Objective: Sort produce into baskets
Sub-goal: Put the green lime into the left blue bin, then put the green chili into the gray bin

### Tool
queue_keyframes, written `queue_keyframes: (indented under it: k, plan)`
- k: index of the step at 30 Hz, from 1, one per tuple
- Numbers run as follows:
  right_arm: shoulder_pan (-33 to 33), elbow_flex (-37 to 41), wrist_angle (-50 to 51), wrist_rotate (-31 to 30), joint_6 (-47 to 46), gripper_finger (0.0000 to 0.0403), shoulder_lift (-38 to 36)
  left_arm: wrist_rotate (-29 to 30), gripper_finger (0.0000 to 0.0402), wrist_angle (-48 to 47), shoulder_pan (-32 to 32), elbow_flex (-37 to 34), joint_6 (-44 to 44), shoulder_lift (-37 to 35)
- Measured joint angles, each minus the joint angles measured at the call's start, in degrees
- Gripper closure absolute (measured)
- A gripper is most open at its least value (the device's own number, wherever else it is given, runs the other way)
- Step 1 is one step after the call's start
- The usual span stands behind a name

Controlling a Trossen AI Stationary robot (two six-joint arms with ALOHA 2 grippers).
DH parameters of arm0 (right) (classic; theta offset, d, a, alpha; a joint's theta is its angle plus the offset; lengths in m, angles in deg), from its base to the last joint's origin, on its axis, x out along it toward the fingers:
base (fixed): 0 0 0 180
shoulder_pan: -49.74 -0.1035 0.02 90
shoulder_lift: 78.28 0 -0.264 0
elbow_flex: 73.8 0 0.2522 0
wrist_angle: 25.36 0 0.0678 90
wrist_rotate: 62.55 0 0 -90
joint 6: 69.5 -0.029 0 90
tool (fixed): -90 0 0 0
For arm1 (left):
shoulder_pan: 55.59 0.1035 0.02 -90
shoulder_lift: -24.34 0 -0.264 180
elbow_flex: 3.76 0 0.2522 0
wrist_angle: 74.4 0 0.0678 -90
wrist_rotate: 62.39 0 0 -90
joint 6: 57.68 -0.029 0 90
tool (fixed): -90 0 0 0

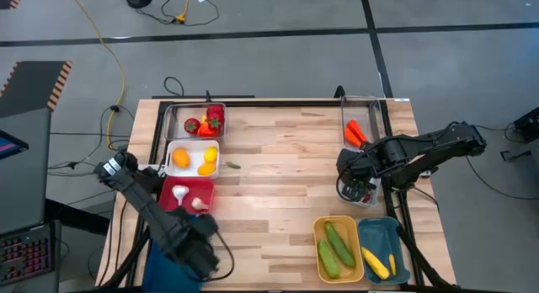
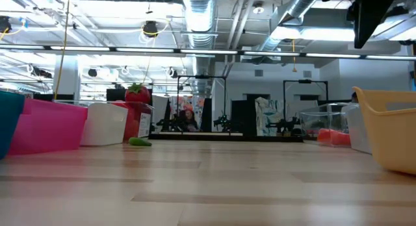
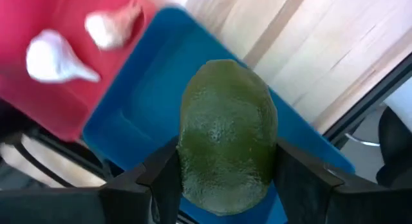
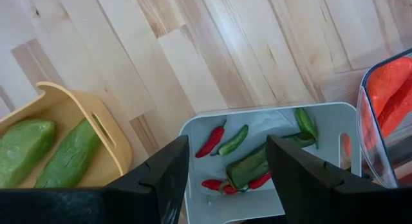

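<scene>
My left gripper [image 3: 227, 153] is at the table's near left corner [image 1: 200, 247], shut on a round, bumpy green fruit [image 3: 226, 134] over the dark teal basket [image 3: 148, 114]. Next to that basket, the pink-red basket [image 3: 77, 18] holds two white garlics [image 3: 56, 58]. My right gripper [image 4: 226, 143] is open and empty at the table's right side [image 1: 358, 190]. It hangs above the white basket [image 4: 328, 130], in which red and green chillies [image 4: 235, 153] lie. My left gripper pinches the green fruit between its two fingers, one on each of the fruit's opposite sides [image 3: 190, 166]. The fingers come from above. The fruit is lifted clear above the dark teal basket's floor.
Along the left edge stand a clear basket with strawberries [image 1: 205, 120] and a white basket with yellow fruit [image 1: 194, 158]. At the right are a clear basket with carrots [image 1: 358, 129], an orange-yellow basket with cucumbers [image 1: 337, 247] and a teal basket with squash [image 1: 381, 253]. A small green piece [image 1: 233, 165] lies on the bare wood.
</scene>
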Motion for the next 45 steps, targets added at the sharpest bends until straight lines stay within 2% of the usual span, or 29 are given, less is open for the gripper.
queue_keyframes:
  k: [4,8,21,26,30,35,45]
  plan:
    - [0.0,0.0,0.0,0.0,0.0,0.0168,0.0,-0.2,0.0207,0.0,-2.6,0.0,7.0,0.0]
    - [0.0,0.0,0.0,0.1,0.0,0.0168,0.0,-2.2,0.0202,0.0,-4.0,0.0,10.1,0.0]
    - [0.0,0.0,0.1,0.1,0.0,0.0168,0.0,-0.3,0.013,0.0,-4.4,0.0,10.0,0.0]
    - [0.0,0.0,0.0,0.1,0.0,0.0168,0.0,7.5,0.0118,0.0,-2.7,0.0,6.9,0.0]
    - [0.0,0.0,0.1,0.1,0.0,0.0168,0.0,12.0,0.0116,0.0,1.7,0.0,-0.6,0.0]
    - [0.0,0.0,0.1,0.1,0.0,0.0168,0.0,13.6,0.0115,1.4,10.2,0.0,-17.2,0.0]
    - [0.0,0.0,0.1,0.2,0.0,0.0168,0.0,12.2,0.0115,23.6,23.6,0.0,-61.1,0.1]
